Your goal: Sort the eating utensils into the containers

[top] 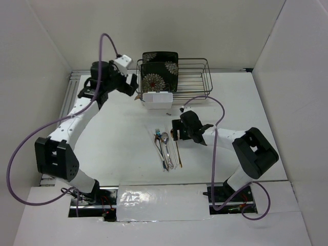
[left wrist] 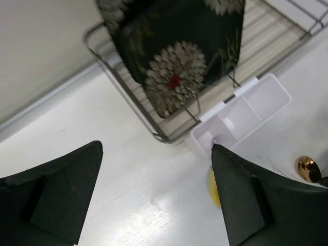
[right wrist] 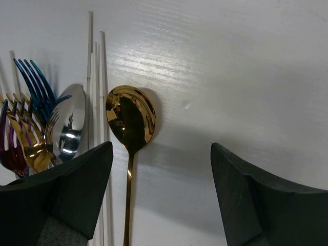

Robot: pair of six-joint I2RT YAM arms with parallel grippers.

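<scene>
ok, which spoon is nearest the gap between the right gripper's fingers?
The gold spoon, lying right of the chopsticks; the silver spoon lies left of them.

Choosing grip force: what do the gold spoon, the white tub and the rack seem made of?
Gold spoon: polished metal, likely gold-coated; mirror reflections in its bowl. White tub: probably thin plastic; matte, slightly translucent walls. Rack: dark metal wire, probably coated; thin bent rods.

The flat white tabletop (top: 123, 146) is being enclosed by plain white wall panels (top: 205, 25) at nine, twelve and three o'clock.
</scene>
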